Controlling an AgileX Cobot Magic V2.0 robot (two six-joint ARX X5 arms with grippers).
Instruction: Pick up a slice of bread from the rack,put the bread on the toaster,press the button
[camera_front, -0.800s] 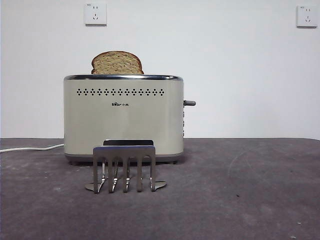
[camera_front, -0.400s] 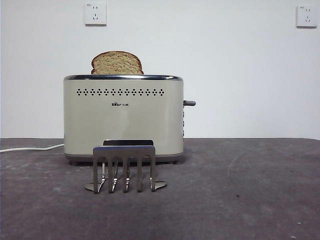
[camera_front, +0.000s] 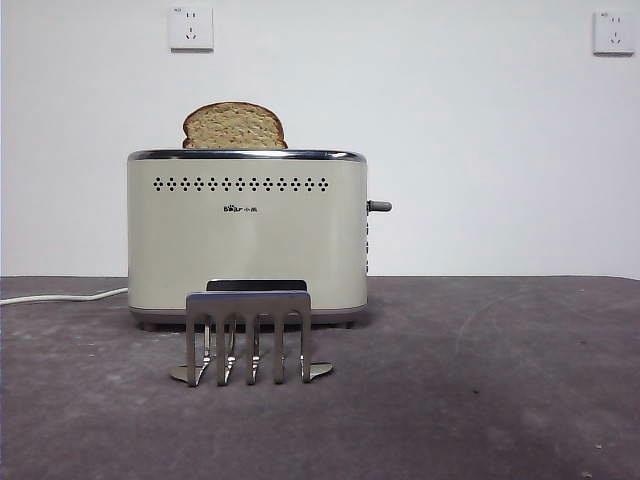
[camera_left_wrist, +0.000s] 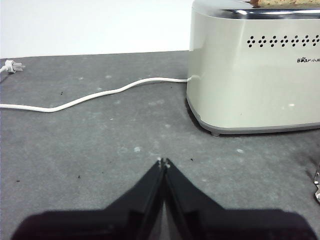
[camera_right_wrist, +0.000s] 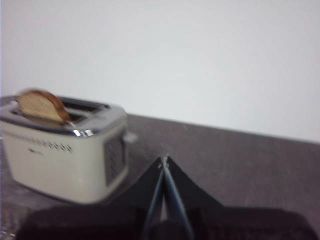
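Observation:
The slice of bread (camera_front: 235, 126) stands upright in a slot of the cream toaster (camera_front: 247, 235), its domed top showing above the chrome rim; it also shows in the right wrist view (camera_right_wrist: 41, 106). The metal rack (camera_front: 249, 337) stands in front of the toaster with nothing between its prongs. The toaster's side lever (camera_front: 379, 206) sticks out on the right. My left gripper (camera_left_wrist: 163, 162) is shut and holds nothing, low over the table beside the toaster (camera_left_wrist: 255, 67). My right gripper (camera_right_wrist: 164, 160) is shut and holds nothing, off to the side of the toaster (camera_right_wrist: 62, 150).
A white power cord (camera_left_wrist: 85, 99) runs across the dark table from the toaster to a loose plug (camera_left_wrist: 11, 66). Two wall sockets (camera_front: 191, 28) sit on the white wall behind. Neither arm shows in the front view.

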